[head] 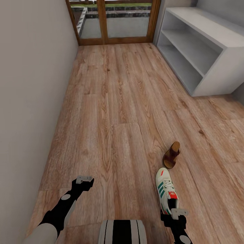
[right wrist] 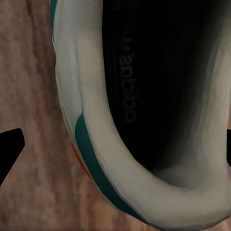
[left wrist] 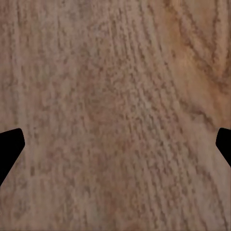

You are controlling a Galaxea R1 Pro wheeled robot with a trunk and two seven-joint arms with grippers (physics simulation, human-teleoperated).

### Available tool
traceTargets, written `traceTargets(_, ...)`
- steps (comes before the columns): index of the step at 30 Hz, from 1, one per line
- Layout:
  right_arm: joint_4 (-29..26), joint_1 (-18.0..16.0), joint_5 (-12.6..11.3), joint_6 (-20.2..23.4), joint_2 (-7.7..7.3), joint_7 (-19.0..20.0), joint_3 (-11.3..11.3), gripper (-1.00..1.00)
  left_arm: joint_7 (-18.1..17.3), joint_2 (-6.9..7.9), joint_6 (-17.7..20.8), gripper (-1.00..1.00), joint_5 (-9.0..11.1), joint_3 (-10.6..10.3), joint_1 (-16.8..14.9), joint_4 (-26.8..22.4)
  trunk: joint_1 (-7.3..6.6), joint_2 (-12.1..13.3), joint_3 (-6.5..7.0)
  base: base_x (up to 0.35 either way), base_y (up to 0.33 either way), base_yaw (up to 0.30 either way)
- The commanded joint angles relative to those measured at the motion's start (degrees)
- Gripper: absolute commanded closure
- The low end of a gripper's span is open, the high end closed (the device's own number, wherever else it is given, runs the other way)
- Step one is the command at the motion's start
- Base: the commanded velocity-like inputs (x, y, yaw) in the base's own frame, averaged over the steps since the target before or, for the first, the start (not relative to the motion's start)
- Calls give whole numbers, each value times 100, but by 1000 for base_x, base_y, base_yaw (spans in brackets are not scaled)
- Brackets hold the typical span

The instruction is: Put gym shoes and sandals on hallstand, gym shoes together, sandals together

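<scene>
One white gym shoe (head: 165, 194) with green stripes lies on the corridor floor (head: 115, 112) at the near right, toe pointing away from me. My right gripper (head: 177, 217) hangs open just above its heel; in the right wrist view the heel opening of the gym shoe (right wrist: 144, 96) sits between the wide-apart fingertips (right wrist: 10, 147) of my right gripper (right wrist: 118, 149). A brown sandal (head: 171, 155) lies just beyond the shoe. The white hallstand (head: 210, 37) stands at the far right, its shelves bare. My left gripper (head: 84, 181) is open over bare floor (left wrist: 115, 96).
A plain wall (head: 30, 84) runs along the left side of the corridor. A wood-framed glass door (head: 113, 20) closes the far end. Wide open flooring lies between me and the hallstand.
</scene>
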Motion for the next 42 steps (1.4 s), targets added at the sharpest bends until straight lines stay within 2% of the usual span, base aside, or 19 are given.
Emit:
traceTargets(1,5,-2,1,-17,0,-13,2,-100,-44,-4,-23,-100,-60,43,-3,4,-1,-1,-3,2,0,0)
traceTargets(2,5,-2,1,-17,0,-13,2,-100,-44,-5,-23,-100,-60,43,-3,5,-1,-1,-3,1,0,0)
traceTargets(3,6,-2,1,-17,0,-13,2,100,-44,-5,-23,-100,-60,43,-3,6,-1,-1,-3,1,0,0)
traceTargets(27,7,-2,1,-17,0,-13,2,100,-44,3,-23,-100,-60,43,-3,-1,-1,-1,-3,0,0,0)
traceTargets(42,0,-2,36,-52,-9,-2,20,100,-27,80,-14,-100,-17,86,47,34,-40,19,330,0,0,0)
